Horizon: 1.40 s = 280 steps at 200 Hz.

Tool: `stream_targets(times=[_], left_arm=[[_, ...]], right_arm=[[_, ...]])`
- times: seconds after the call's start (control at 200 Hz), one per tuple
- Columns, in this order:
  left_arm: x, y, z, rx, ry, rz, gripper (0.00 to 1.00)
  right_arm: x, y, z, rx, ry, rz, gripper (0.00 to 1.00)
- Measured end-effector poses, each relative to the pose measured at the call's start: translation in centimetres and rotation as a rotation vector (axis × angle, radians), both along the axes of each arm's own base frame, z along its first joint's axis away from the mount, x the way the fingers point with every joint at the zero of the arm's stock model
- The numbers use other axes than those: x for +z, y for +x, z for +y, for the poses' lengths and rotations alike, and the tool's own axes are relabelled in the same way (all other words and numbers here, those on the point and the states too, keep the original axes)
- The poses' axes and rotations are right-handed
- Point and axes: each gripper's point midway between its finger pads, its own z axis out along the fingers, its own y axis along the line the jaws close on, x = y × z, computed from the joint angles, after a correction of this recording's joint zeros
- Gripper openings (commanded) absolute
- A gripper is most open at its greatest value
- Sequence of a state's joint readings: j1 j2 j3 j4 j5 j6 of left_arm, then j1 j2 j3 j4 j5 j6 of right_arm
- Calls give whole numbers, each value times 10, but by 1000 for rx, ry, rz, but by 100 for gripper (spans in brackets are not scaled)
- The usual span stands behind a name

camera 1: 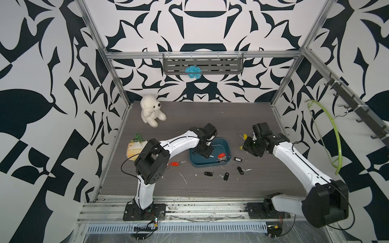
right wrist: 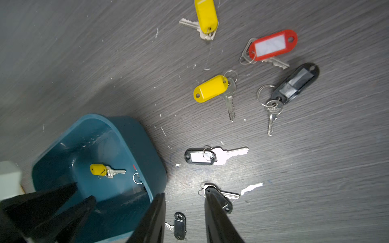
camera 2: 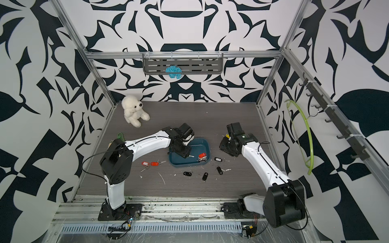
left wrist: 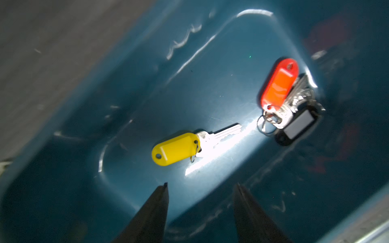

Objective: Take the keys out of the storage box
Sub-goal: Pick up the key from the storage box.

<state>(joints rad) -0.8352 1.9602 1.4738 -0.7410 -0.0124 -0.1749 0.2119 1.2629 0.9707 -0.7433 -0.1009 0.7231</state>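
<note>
The teal storage box (camera 1: 223,145) (camera 2: 202,144) sits mid-table. Three keys lie inside it: a yellow-tag key (left wrist: 175,148) alone on the floor, and a red-tag key (left wrist: 279,83) bunched with a black-tag key (left wrist: 299,126) against the wall. My left gripper (left wrist: 202,185) hangs inside the box, open and empty, just short of the yellow tag. My right gripper (right wrist: 184,192) hovers open over the table beside the box's wall (right wrist: 136,143), with nothing between its fingers. Several keys lie outside the box: a yellow-tag key (right wrist: 210,88), a red-tag key (right wrist: 272,45) and black-tag keys (right wrist: 200,156) (camera 1: 208,173).
A white plush bear (camera 1: 151,110) sits at the back left. Paper packets (camera 1: 134,148) lie by the left arm's elbow. A red-tag key (camera 1: 173,163) lies left of the box. A green hanger (camera 1: 334,134) hangs on the right wall. A grey shelf (camera 1: 203,65) holds a blue tuft.
</note>
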Motion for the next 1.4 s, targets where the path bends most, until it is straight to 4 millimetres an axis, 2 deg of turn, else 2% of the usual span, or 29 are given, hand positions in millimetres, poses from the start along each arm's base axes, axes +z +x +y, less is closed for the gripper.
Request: stream_targets(times=[0.15, 0.44, 0.625, 0.79, 0.9, 1.095, 1.165, 1.4], left_arm=[[-12, -3, 1, -10, 20, 28, 50], [-14, 2, -3, -19, 29, 27, 44], [-19, 6, -6, -17, 43, 29, 42], [-31, 6, -3, -19, 75, 47, 37], [-29, 9, -6, -24, 74, 41, 34], [-31, 11, -8, -32, 82, 43, 19], [-31, 11, -7, -36, 84, 42, 0], [-30, 10, -8, -34, 80, 45, 0]], right_arm=[[2, 3, 0, -1, 1, -4, 35], [1, 2, 1, -3, 2, -1, 32], [1, 2, 0, -3, 1, 1, 31], [1, 1, 0, -3, 1, 7, 30], [1, 0, 0, -3, 0, 7, 30], [0, -1, 0, -3, -2, 15, 29], [0, -2, 0, -3, -2, 16, 29], [3, -3, -1, -5, 0, 8, 28]])
